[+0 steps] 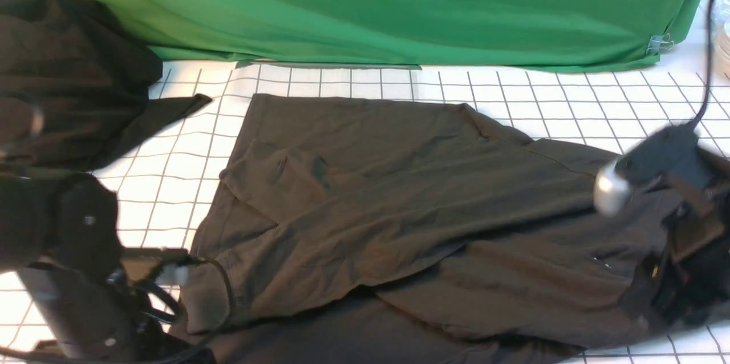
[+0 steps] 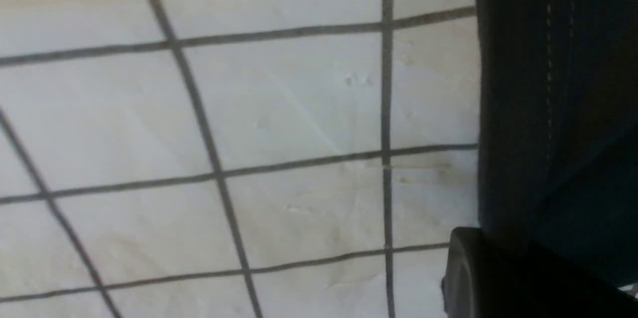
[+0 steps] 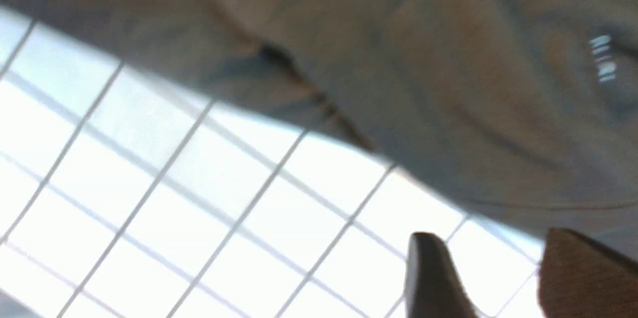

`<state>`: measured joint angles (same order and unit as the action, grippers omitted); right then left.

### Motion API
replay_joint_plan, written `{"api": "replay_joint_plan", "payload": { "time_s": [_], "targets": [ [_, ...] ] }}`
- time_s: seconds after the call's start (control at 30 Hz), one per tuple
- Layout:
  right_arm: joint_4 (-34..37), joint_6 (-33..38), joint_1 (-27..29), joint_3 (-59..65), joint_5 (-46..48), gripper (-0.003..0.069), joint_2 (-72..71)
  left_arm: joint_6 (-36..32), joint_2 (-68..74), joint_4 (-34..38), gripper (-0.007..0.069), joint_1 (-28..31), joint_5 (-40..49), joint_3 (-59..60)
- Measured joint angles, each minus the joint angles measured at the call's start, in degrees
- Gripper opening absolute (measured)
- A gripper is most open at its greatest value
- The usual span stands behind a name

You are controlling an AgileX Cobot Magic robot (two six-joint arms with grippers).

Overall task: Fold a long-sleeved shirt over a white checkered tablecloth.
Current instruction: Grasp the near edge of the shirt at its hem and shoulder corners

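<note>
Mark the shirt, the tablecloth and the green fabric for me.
shirt point(image 1: 370, 181): front view, on the middle of its body.
tablecloth point(image 1: 570, 101): front view, on a bare square beyond the shirt.
green fabric point(image 1: 370, 4): front view, on its middle.

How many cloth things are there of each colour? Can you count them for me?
Green: 1, the green fabric at the back.
White with grey squares: 1, the white checkered tablecloth.
Dark: 2, the long-sleeved shirt and another dark garment at the far left.
Total: 4
</note>
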<state>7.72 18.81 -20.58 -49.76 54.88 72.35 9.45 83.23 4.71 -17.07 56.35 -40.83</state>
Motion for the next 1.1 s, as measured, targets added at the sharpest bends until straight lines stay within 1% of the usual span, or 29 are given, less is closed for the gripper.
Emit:
{"api": "replay_joint_plan", "payload": {
  "time_s": [0.1,0.13,0.17,0.2,0.3,0.43,0.5,0.53,0.6,0.63,0.7,0.73,0.8,0.83,0.87,0.9,0.93,0.97,1.1],
  "targets": [
    [0.28,1.12,-2.18,5.63,-5.64,0.0416,0.35,1.01,-3.66,-1.43,0.0012,0.00,0.99,0.00],
    [0.28,1.26,-2.45,6.23,-6.40,0.0426,0.55,1.14,-4.08,-1.50,0.0012,0.00,1.05,0.00],
    [0.28,1.59,-3.42,7.96,-8.44,0.0455,1.45,1.53,-4.66,-1.50,0.0012,0.00,1.12,0.01],
    [0.23,1.70,-4.07,8.81,-9.93,0.0469,2.53,1.69,-4.78,-1.50,0.0012,0.00,1.12,0.01],
    [-0.24,1.80,-5.94,9.72,-13.83,0.0486,6.85,2.35,-4.85,-1.62,0.0012,0.00,1.11,0.06],
    [-1.19,1.48,-6.77,9.93,-17.83,0.0489,11.70,2.35,-4.85,-1.67,0.0012,0.00,1.00,0.06],
    [-4.45,-2.26,-6.77,9.98,-20.40,0.0489,15.25,2.35,-4.85,-1.83,0.0012,0.00,0.94,0.06],
    [-6.68,-5.39,-6.77,9.98,-21.34,0.0483,16.37,2.35,-4.85,-1.83,0.0012,0.00,0.94,0.06],
    [-8.54,-7.19,-6.77,9.98,-22.10,0.0475,17.07,2.35,-4.85,-1.83,0.0012,0.00,0.94,0.06],
    [-9.81,-8.96,-6.77,9.98,-22.80,0.0444,17.43,2.35,-4.85,-1.83,0.0012,0.00,0.94,0.06],
    [-10.41,-9.52,-6.77,9.98,-23.23,0.0405,17.43,2.35,-4.85,-1.83,0.0012,0.00,0.84,0.06],
    [-11.01,-9.95,-6.77,9.98,-23.60,0.0319,17.45,2.35,-4.85,-1.89,0.0012,0.00,0.56,0.06],
    [-11.46,-10.07,-6.77,9.98,-23.70,0.0215,17.45,2.35,-4.85,-1.95,0.0012,0.00,0.29,0.06],
    [-11.76,-10.07,-6.77,9.92,-23.04,0.0113,17.40,2.35,-4.85,-2.00,0.0012,0.00,0.29,0.06],
    [-11.82,-10.07,-6.77,9.87,-22.87,0.0092,17.39,2.35,-4.85,-2.00,0.0012,0.00,0.29,0.06],
    [-11.81,-10.07,-6.77,9.80,-21.47,0.0055,17.09,2.35,-4.85,-2.00,0.0012,0.00,0.64,0.06],
    [-11.75,-10.07,-6.77,9.81,-19.94,0.0041,16.65,2.35,-4.95,-2.00,0.0012,0.00,1.04,0.06],
    [-11.65,-10.07,-6.77,9.81,-19.25,0.0038,16.37,2.35,-4.95,-2.00,0.0012,0.00,1.23,0.06],
    [-10.41,-10.07,-6.85,9.80,-8.94,0.0031,9.34,1.81,-7.29,-1.29,0.0012,0.00,5.42,0.06]
  ]
}}
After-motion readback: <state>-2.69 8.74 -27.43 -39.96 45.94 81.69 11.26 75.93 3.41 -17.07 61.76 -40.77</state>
